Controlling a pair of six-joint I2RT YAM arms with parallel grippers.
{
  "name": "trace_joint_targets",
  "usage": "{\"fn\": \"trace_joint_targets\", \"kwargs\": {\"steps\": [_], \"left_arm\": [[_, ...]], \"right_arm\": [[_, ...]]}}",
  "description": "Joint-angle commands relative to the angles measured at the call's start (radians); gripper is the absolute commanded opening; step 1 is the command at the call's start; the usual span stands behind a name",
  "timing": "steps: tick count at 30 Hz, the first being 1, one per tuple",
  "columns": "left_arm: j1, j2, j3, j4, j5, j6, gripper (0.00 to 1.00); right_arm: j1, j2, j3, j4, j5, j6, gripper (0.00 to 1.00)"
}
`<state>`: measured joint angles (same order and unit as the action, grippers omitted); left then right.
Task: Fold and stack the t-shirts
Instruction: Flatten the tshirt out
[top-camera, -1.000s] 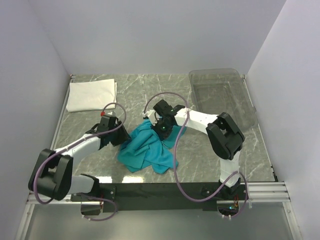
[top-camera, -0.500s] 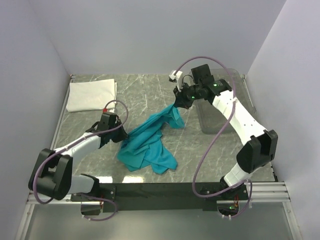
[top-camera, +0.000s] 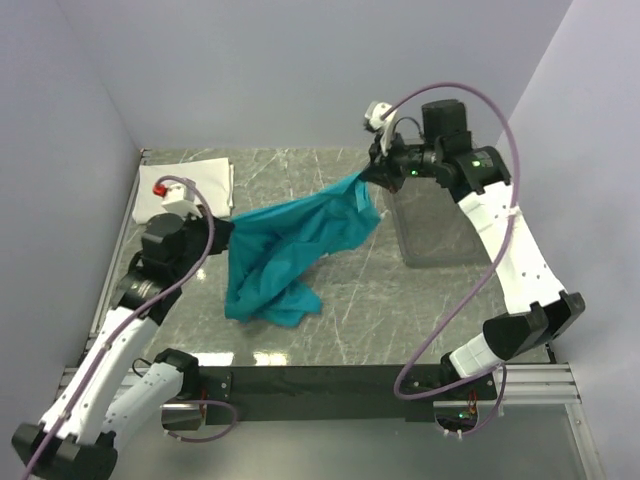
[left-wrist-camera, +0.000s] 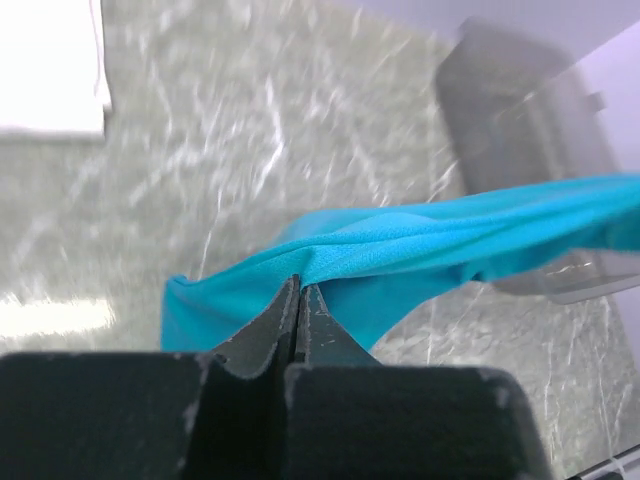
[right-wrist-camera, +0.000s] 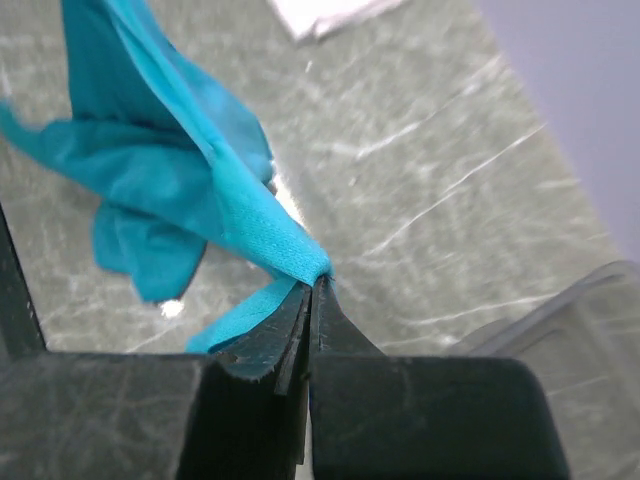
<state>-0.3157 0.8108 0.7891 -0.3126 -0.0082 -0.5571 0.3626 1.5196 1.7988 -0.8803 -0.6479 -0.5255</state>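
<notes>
Progress looked about half made: the white t-shirt (top-camera: 185, 190) lay folded on the counter (top-camera: 400, 310), well left of the clear bin (top-camera: 440, 240). The teal t-shirt (top-camera: 290, 245) hung unfolded, stretched leftward from the bin's left edge, with the right gripper (top-camera: 378, 172) and left gripper (top-camera: 222, 232) each clenched on its cloth. Spreading, folding and stacking it remained.

The arms (top-camera: 515, 258) are white with black joints (top-camera: 525, 330); purple cables (top-camera: 468, 89) loop behind each black, wedge-fingered claw (right-wrist-camera: 312, 285).
</notes>
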Motion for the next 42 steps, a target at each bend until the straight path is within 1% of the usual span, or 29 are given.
{"fn": "trace_joint_targets", "kwargs": {"steps": [1,4,7,8,10,11,14,17,20,22,23,24,25,27,28,29,30,31,32,33,34,36,37,40,41,42], "left_arm": [[0.003,-0.071,0.09,-0.06,-0.015,0.095,0.01],[0.003,-0.107,0.18,-0.085,-0.041,0.127,0.0],[0.003,-0.143,0.295,-0.105,-0.061,0.157,0.01],[0.003,-0.148,0.355,-0.112,-0.064,0.161,0.01],[0.003,-0.148,0.412,-0.115,-0.049,0.174,0.01],[0.003,-0.145,0.464,-0.117,-0.042,0.178,0.01],[0.003,-0.137,0.55,-0.115,0.0,0.177,0.01],[0.003,-0.127,0.61,-0.108,0.068,0.174,0.01],[0.003,-0.118,0.636,-0.114,0.138,0.161,0.01],[0.003,-0.108,0.639,-0.163,0.183,0.146,0.01],[0.003,-0.107,0.634,-0.189,0.221,0.145,0.01],[0.003,-0.108,0.627,-0.215,0.231,0.134,0.01],[0.003,-0.117,0.589,-0.262,0.235,0.123,0.01],[0.004,-0.137,0.521,-0.282,0.276,0.074,0.01],[0.003,-0.154,0.433,-0.289,0.299,0.044,0.01],[0.003,-0.16,0.386,-0.286,0.329,0.016,0.01],[0.003,-0.168,0.334,-0.272,0.391,-0.047,0.01],[0.003,-0.188,0.218,-0.235,0.41,-0.082,0.01],[0.001,-0.199,0.16,-0.211,0.43,-0.152,0.01],[-0.002,-0.217,0.104,-0.194,0.476,-0.179,0.01],[-0.008,-0.222,0.013,-0.183,0.484,-0.202,0.01],[-0.046,-0.228,-0.049,-0.177,0.501,-0.23,0.01],[-0.068,-0.225,-0.083,-0.186,0.487,-0.233,0.01],[-0.167,-0.164,-0.096,-0.241,0.493,-0.225,0.01],[-0.18,-0.163,-0.096,-0.241,0.496,-0.221,0.01],[-0.192,-0.132,-0.094,-0.264,0.501,-0.218,0.01]], "right_arm": [[-0.028,-0.062,0.114,0.024,-0.039,0.01,0.0],[-0.054,-0.078,0.197,0.029,-0.077,0.035,0.0],[-0.065,-0.105,0.27,0.043,-0.137,0.064,0.0],[-0.065,-0.114,0.299,0.046,-0.172,0.077,0.0],[-0.063,-0.13,0.33,0.066,-0.191,0.1,0.0],[-0.065,-0.133,0.364,0.07,-0.194,0.12,0.0],[-0.094,-0.136,0.439,0.099,-0.203,0.168,0.0],[-0.149,-0.133,0.506,0.122,-0.232,0.199,0.0],[-0.195,-0.147,0.524,0.116,-0.26,0.191,0.0],[-0.214,-0.174,0.502,0.084,-0.291,0.171,0.0],[-0.215,-0.188,0.464,0.067,-0.298,0.129,0.0],[-0.214,-0.217,0.443,0.041,-0.308,0.098,0.0],[-0.215,-0.234,0.377,-0.004,-0.332,0.046,0.0],[-0.211,-0.295,0.283,-0.052,-0.351,-0.022,0.0],[-0.205,-0.315,0.167,-0.095,-0.351,-0.083,0.0],[-0.192,-0.337,0.107,-0.118,-0.334,-0.123,0.0],[-0.185,-0.379,0.047,-0.137,-0.314,-0.16,0.0],[-0.179,-0.401,-0.072,-0.14,-0.296,-0.186,0.0],[-0.175,-0.418,-0.125,-0.143,-0.28,-0.198,0.0],[-0.171,-0.449,-0.174,-0.155,-0.269,-0.214,0.0],[-0.165,-0.458,-0.253,-0.161,-0.26,-0.238,0.0],[-0.149,-0.479,-0.32,-0.167,-0.234,-0.252,0.0],[-0.145,-0.484,-0.373,-0.175,-0.23,-0.267,0.0],[-0.111,-0.489,-0.462,-0.204,-0.193,-0.324,0.0],[-0.111,-0.49,-0.463,-0.204,-0.193,-0.33,0.0],[-0.096,-0.49,-0.49,-0.2,-0.176,-0.338,0.0]]}}
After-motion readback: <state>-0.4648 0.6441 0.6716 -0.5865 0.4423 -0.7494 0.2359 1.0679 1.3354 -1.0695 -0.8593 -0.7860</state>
